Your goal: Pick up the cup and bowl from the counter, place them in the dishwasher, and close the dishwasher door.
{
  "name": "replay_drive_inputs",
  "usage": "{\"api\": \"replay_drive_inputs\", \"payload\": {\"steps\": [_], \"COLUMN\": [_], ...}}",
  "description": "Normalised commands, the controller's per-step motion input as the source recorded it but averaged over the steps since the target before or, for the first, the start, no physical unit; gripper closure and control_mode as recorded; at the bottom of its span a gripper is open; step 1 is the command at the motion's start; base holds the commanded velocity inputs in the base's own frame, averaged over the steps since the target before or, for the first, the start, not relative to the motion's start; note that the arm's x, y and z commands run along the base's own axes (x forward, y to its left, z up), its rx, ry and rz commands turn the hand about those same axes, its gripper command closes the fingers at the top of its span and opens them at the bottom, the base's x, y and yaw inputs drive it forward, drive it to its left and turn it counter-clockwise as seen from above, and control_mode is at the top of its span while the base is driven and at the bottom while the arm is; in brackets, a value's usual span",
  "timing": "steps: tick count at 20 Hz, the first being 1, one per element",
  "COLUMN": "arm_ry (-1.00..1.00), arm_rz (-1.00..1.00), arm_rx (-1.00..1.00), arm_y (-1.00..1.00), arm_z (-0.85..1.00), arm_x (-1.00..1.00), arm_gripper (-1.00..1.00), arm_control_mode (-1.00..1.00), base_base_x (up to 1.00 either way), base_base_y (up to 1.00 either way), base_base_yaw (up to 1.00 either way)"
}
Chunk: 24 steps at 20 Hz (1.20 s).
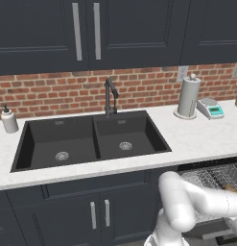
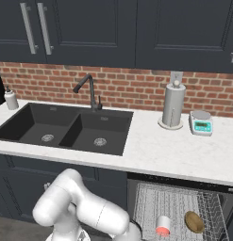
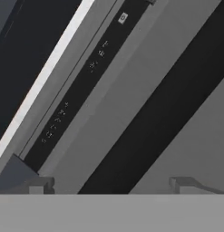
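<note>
The cup (image 2: 162, 225) and the bowl (image 2: 194, 221) are both sitting in the silver wire rack (image 2: 174, 207) of the dishwasher (image 2: 181, 209), the cup on its side with its red top facing outward and the bowl just beside it to the right, so the step in hand appears to be closing the dishwasher door (image 3: 145, 113). The arm is reaching low and to the right from its base, its elbow bulking white in front of the cabinets below the counter (image 2: 174, 155). The hand (image 3: 111, 183) is hanging with its two grey fingertips (image 3: 41, 185) spread wide apart and gripping nothing, facing a slanted grey panel with a dark strip of small control markings (image 3: 77, 86), probably the door's top edge. To do this well, the hand should probably get under or behind the door's outer edge and push it up evenly through its arc, keeping contact near the middle so the panel is not twisting. The rack looks pulled out and may need sliding in first, or the door could jam against it.
</note>
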Motion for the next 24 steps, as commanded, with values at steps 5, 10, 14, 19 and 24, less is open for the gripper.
{"api": "replay_drive_inputs", "payload": {"steps": [5, 10, 14, 19, 24], "arm_ry": [0.09, 0.17, 0.09, 0.0, 0.0], "arm_rz": [-0.02, 0.0, 0.0, -0.01, 0.0], "arm_rx": [0.1, 0.14, 0.02, 0.0, 0.04], "arm_y": [0.19, 0.23, 0.79, 0.87, 0.53], "arm_z": [0.53, 0.21, 0.0, -0.27, -0.19], "arm_x": [1.0, 1.0, 1.0, 1.0, 1.0], "arm_gripper": [-1.0, -1.0, -1.0, -1.0, -1.0], "arm_control_mode": [-1.0, -1.0, -1.0, -1.0, -1.0], "base_base_x": [0.0, 0.0, 0.0, 0.0, 0.0], "base_base_y": [0.0, 0.0, 0.0, 0.0, 0.0], "base_base_yaw": [0.0, 0.0, 0.0, 0.0, 0.0]}}
